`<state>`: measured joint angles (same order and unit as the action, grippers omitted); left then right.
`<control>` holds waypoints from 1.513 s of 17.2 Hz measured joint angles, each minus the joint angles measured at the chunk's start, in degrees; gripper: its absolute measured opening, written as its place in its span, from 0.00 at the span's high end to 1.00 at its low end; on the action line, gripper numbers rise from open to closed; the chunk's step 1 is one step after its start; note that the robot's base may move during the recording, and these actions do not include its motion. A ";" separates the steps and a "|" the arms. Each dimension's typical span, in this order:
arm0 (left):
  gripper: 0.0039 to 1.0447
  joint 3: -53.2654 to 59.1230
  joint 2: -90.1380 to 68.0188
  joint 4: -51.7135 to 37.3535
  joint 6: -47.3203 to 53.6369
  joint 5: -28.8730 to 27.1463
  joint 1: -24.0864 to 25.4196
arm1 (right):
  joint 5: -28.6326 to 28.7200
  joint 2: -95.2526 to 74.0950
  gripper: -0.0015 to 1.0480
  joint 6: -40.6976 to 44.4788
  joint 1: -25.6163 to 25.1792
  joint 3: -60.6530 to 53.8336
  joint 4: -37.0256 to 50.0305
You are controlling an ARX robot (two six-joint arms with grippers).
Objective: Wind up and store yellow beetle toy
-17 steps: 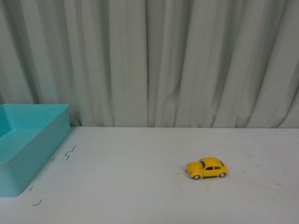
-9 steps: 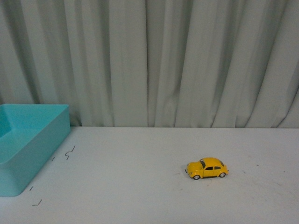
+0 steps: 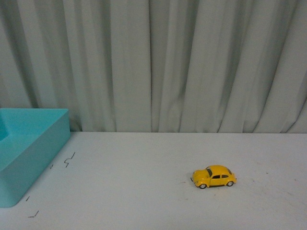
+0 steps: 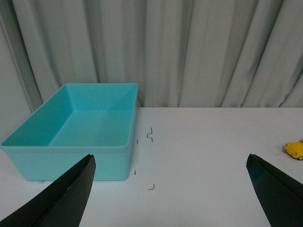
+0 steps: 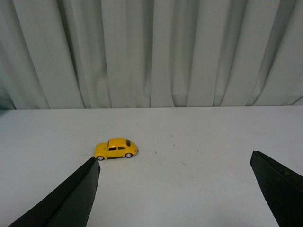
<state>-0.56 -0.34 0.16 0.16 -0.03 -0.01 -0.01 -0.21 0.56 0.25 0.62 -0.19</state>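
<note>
One yellow beetle toy (image 3: 213,176) sits on white table (image 3: 144,196), apart from teal bin (image 3: 36,158).

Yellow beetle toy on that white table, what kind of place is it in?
Probably a robot test bench: a white table, a plain curtain backdrop, and the yellow beetle toy and a teal bin set out.

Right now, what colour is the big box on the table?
Turquoise; the box shows best in the left wrist view.

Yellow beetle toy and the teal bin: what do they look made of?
Yellow beetle toy: glossy yellow shell, dark windows; die-cast metal or hard plastic, cannot tell which. Teal bin: probably moulded plastic, judging by its smooth semi-matte walls, uniform colour and rounded rim.
</note>
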 joint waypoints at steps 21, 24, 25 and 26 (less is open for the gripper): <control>0.06 0.00 0.00 0.13 0.00 0.00 0.00 | 0.00 0.00 0.06 0.00 0.00 0.00 -0.02; 0.06 0.00 0.00 0.02 0.00 0.00 0.00 | 0.00 0.00 0.06 0.00 0.00 0.00 -0.02; 0.06 0.00 0.00 0.02 0.00 0.00 0.00 | 0.00 0.00 0.06 0.00 0.00 0.00 -0.02; 0.06 0.00 0.00 0.02 0.00 0.00 0.00 | 0.00 0.00 0.06 0.00 0.00 0.00 -0.04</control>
<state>-0.56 -0.34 0.19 0.16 -0.03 -0.01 -0.01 -0.21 0.56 0.25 0.62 -0.23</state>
